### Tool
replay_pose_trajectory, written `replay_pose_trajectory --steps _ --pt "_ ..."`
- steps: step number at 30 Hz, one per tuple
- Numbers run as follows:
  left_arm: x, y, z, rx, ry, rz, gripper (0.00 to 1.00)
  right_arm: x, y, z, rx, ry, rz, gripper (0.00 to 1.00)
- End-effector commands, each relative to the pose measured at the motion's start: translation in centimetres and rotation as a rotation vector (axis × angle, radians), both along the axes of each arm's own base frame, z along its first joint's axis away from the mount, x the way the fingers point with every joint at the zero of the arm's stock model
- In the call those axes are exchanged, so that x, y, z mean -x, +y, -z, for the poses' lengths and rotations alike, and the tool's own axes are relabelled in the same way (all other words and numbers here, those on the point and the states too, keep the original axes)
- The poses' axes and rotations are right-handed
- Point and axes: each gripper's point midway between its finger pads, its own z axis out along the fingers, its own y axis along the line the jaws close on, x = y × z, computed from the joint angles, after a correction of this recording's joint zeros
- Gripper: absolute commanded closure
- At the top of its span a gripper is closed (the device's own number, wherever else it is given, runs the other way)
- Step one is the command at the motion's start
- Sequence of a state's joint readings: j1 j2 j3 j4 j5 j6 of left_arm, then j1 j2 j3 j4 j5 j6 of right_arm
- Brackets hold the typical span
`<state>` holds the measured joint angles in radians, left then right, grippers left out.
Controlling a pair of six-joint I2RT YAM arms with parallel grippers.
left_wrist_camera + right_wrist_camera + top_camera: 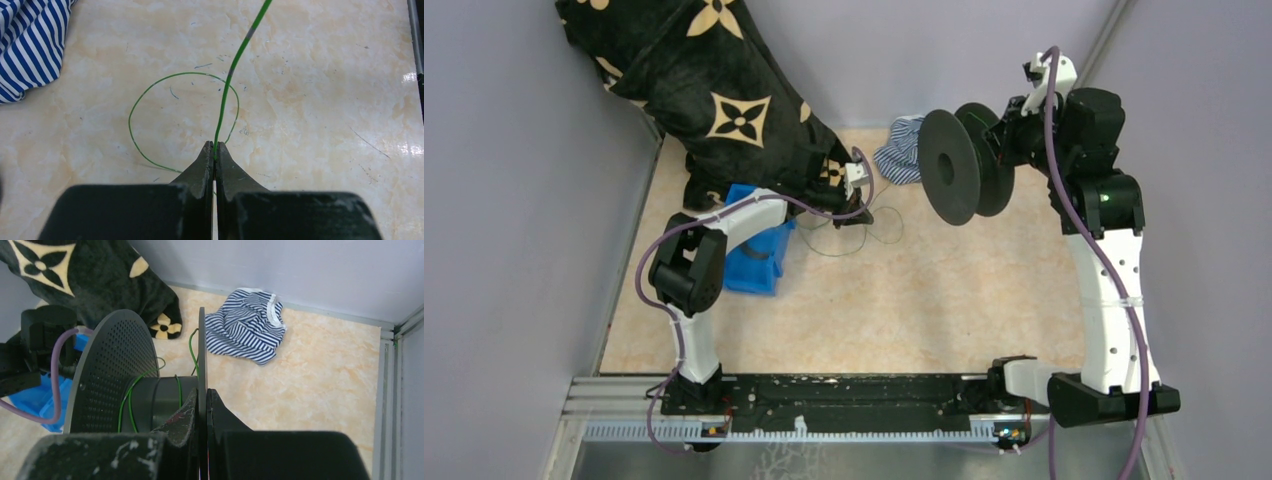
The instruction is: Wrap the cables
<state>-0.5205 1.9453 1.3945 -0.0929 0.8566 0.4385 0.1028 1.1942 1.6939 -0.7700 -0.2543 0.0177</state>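
Note:
The cable is a thin green wire (227, 90). My left gripper (215, 150) is shut on it, low over the table; the wire rises from the jaws toward the top of the left wrist view, and a loose loop (150, 102) lies on the table behind. In the top view the left gripper (856, 212) sits at centre left with wire loops (844, 240) beside it. My right gripper (202, 397) is shut on one flange of a black spool (112, 370) and holds it in the air at upper right (964, 165). A few turns of green wire (127, 397) lie on the spool's core.
A striped blue and white cloth (247, 330) lies near the back wall, also in the top view (902, 150). A black cloth with cream flowers (714, 90) hangs at the back left. A blue bin (759, 255) stands under the left arm. Grey walls enclose the table.

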Motion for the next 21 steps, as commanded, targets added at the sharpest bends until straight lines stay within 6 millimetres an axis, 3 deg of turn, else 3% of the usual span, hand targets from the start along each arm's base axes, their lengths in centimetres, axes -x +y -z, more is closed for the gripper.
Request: replay_pose_trajectory --steps 1,10,21 --pt "0.3 0.2 0.7 -0.021 0.028 0.005 1.00 -0.5 0.5 -6.0 -0.079 -0.168 0.004 1.00" --pt "0.3 -0.1 1.8 -0.101 -0.006 -0.009 1.00 -1.8 1.2 -6.8 -0.154 -0.163 0.006 1.00" --pt "4.1 -3.3 1.2 -0.172 -0.126 0.086 1.00 -4.4 -0.3 -5.7 -0.209 -0.167 0.135 1.00"
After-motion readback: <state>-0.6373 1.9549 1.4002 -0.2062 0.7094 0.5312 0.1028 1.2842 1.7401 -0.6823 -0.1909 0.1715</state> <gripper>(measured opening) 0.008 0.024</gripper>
